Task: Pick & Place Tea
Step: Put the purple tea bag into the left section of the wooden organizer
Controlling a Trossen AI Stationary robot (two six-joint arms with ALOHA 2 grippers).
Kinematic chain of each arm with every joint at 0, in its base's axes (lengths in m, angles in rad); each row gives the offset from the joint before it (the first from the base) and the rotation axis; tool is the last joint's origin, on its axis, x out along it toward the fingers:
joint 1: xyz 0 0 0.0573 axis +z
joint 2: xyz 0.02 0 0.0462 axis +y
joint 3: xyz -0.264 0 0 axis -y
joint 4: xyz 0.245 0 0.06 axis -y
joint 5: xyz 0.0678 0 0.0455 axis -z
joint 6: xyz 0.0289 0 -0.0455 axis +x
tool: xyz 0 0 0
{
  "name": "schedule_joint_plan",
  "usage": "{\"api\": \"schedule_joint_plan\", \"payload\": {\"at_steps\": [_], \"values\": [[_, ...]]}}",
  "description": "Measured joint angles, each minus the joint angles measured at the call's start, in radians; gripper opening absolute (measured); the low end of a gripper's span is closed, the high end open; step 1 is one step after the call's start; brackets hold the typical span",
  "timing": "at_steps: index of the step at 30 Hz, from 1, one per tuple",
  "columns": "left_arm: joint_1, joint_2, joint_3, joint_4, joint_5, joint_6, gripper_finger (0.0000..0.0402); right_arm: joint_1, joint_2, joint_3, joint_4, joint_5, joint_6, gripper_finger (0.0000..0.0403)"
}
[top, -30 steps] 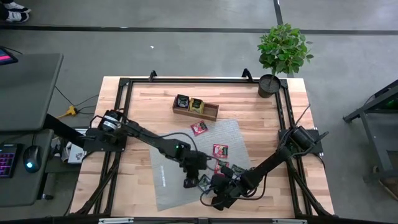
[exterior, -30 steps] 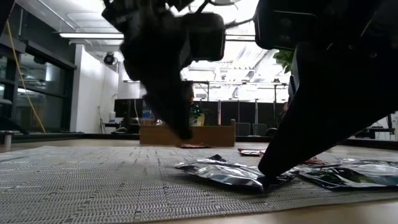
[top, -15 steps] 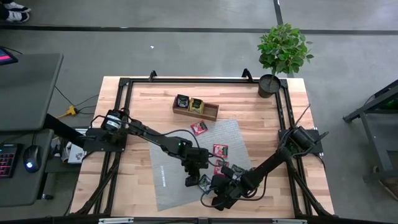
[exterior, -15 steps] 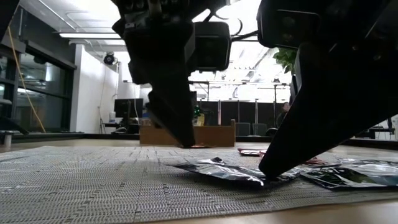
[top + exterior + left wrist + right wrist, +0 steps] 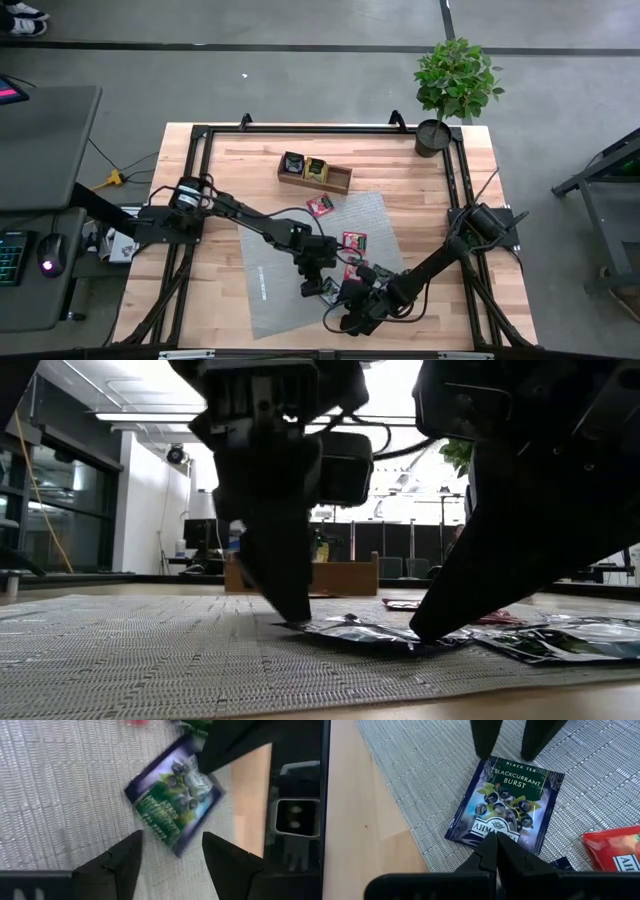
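Two dark arms met over one flat, glossy dark-purple blackcurrant tea sachet (image 5: 327,291) at the near edge of the woven grey mat (image 5: 270,285), seen from above; red-pink sachets (image 5: 354,241) lay just beyond, and the brown wooden tray (image 5: 337,181), two compartments filled, stood well apart.

At table height, the left gripper (image 5: 290,610) touched down at the crinkled foil packet's (image 5: 365,632) edge while the right gripper (image 5: 425,628) pressed its other side.

From the left wrist, the left gripper's fingers (image 5: 122,865) stood half open, straddling the sachet's corner (image 5: 174,800), holding nothing.

From the right wrist, the right gripper (image 5: 496,845) showed fingers closed together, tips resting on the label end, seemingly pinning the sachet (image 5: 507,805) rather than gripping it.

The thin packet lay flush on ribbed weave, so a good pick likely required the pinning tip to hold firm while the open fingers closed low on an edge, since slick foil could slide.
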Motion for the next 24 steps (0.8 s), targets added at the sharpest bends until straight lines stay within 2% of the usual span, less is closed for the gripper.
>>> {"api": "schedule_joint_plan", "payload": {"at_steps": [4,13,24], "values": [[0.003,0.019,0.002,0.026,0.039,-0.011,0.0205,0.005,0.019,0.000,0.027,0.002,0.028,0.0000],[0.011,0.031,0.002,0.049,0.055,-0.024,0.0205,0.016,0.023,0.000,0.029,0.016,0.027,0.0000],[0.015,0.034,0.001,0.060,0.098,-0.022,0.0205,0.014,0.041,0.002,0.033,0.073,0.023,0.0000]]}}
